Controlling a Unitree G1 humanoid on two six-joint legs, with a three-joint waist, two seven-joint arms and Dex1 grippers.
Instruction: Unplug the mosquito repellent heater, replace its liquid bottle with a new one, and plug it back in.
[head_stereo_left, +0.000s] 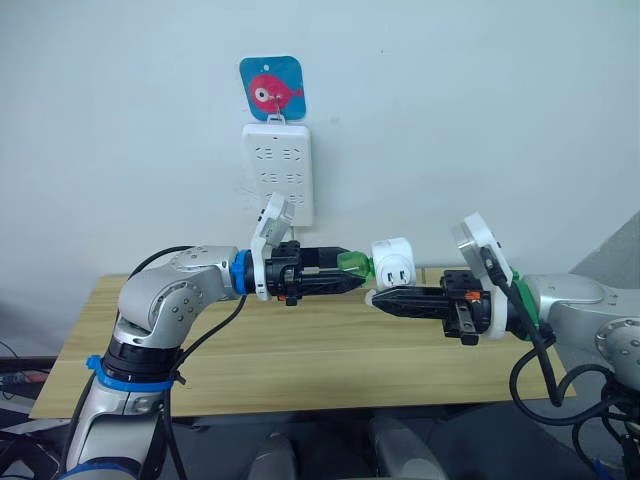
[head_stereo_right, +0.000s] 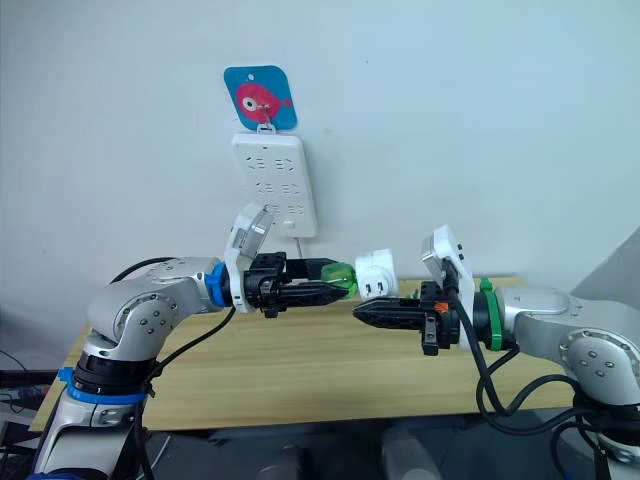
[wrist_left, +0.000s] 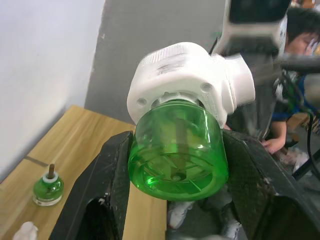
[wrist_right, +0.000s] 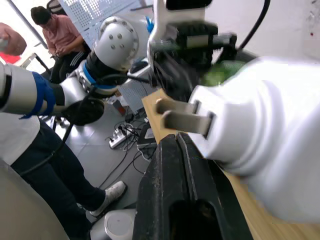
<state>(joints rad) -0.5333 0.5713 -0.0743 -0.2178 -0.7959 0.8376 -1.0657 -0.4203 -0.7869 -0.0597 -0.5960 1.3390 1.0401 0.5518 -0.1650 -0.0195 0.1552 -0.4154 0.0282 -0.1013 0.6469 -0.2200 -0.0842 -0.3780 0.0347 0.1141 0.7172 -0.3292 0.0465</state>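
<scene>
The white mosquito repellent heater (head_stereo_left: 393, 262) hangs in the air above the table, between my two grippers. Its metal prongs (wrist_right: 182, 117) point toward me. A clear green liquid bottle (wrist_left: 177, 150) is screwed into its left side. My left gripper (head_stereo_left: 352, 276) is shut on that bottle, one finger on each side of it. From the right, my right gripper (head_stereo_left: 377, 297) sits shut and empty just under the heater, and one black finger (wrist_right: 175, 190) lies against the white body. A second small green bottle (wrist_left: 48, 187) with a wick stands on the table.
A tall white power strip (head_stereo_left: 278, 172) hangs on the wall behind, under a blue tag with a red fish (head_stereo_left: 272, 90). The wooden table (head_stereo_left: 300, 370) lies below both arms. A small white piece (wrist_left: 25, 232) lies near the spare bottle. People sit and stand nearby (wrist_right: 60, 35).
</scene>
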